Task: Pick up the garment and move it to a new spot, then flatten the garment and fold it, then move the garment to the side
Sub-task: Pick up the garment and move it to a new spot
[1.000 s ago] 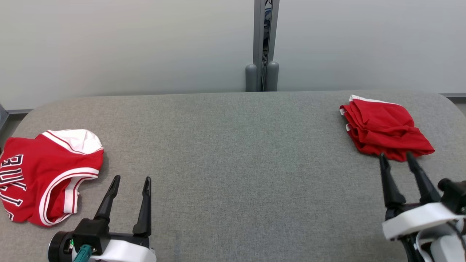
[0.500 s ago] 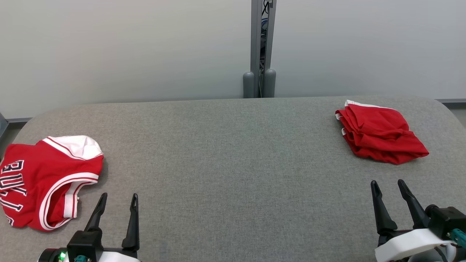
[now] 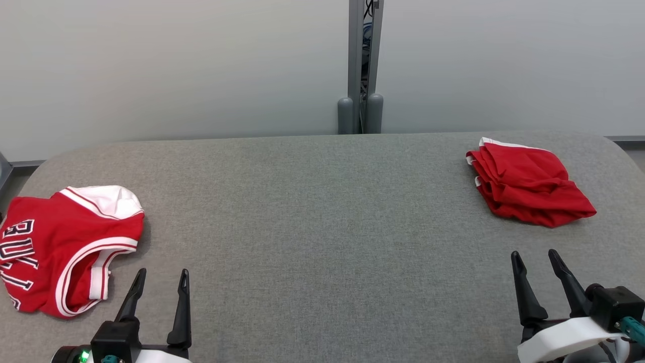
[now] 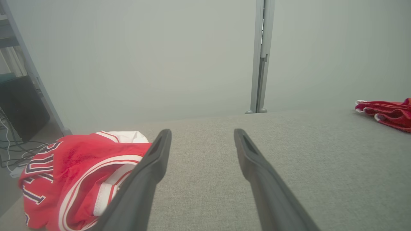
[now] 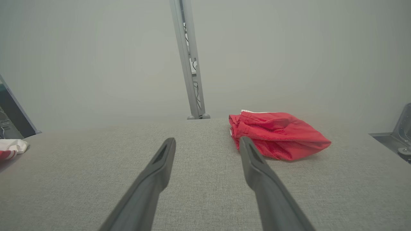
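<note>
On the grey table (image 3: 322,227), a red jersey (image 3: 60,247) lettered "BUL…" lies at its left end, a folded red garment (image 3: 529,186) at its right. The left gripper (image 3: 163,273) and right gripper (image 3: 534,253) gape, empty.

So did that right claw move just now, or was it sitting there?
Yes. The right gripper has pulled back toward the robot, away from the folded red garment, whose near edge its fingertips reached a second ago.

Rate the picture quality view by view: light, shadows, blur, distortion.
Head view: even soft light, no glare, sharp, with a faint shadow beside the jersey. Left wrist view: hazy, the left gripper's fingers soft-edged. Right wrist view: the post leans, and the folded red garment casts a soft shadow on the table.
</note>
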Robot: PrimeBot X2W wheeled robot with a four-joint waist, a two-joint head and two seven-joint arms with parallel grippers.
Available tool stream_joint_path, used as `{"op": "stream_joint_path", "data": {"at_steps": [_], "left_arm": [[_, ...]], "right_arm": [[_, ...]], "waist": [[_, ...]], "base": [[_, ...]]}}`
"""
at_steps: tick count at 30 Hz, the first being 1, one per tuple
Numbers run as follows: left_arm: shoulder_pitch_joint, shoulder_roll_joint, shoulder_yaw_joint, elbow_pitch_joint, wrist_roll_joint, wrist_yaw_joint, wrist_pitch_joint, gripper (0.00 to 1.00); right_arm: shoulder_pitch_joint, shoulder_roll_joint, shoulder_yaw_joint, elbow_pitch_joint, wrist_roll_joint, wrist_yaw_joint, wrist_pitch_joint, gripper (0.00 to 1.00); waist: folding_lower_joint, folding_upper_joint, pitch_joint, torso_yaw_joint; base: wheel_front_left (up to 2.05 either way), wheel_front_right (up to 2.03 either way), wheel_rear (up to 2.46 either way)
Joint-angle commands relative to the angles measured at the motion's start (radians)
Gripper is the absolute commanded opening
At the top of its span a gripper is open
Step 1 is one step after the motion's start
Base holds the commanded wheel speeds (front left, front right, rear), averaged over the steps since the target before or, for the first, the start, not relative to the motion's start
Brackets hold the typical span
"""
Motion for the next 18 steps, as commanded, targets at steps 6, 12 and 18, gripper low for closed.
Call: {"op": "stream_joint_path", "data": {"at_steps": [6,12,18], "left_arm": [[-0.009,0.012,0.002,0.000,0.004,0.010,-0.004,1.00],[-0.012,0.022,0.008,-0.001,0.003,0.017,-0.004,1.00],[-0.010,0.030,0.009,0.003,0.001,0.021,-0.004,1.00]], "right_arm": [[-0.001,-0.004,0.012,0.009,0.007,0.000,-0.001,1.00],[0.003,-0.005,0.028,0.015,0.013,0.000,-0.001,1.00],[0.006,-0.001,0.045,0.020,0.016,0.000,-0.001,1.00]], "waist": [[0.0000,0.0000,-0.002,0.042],[0.0000,0.0000,-0.004,0.116],[0.0000,0.0000,-0.005,0.209]], "base": [[0.00,0.00,0.00],[0.00,0.00,0.00],[0.00,0.00,0.00]]}}
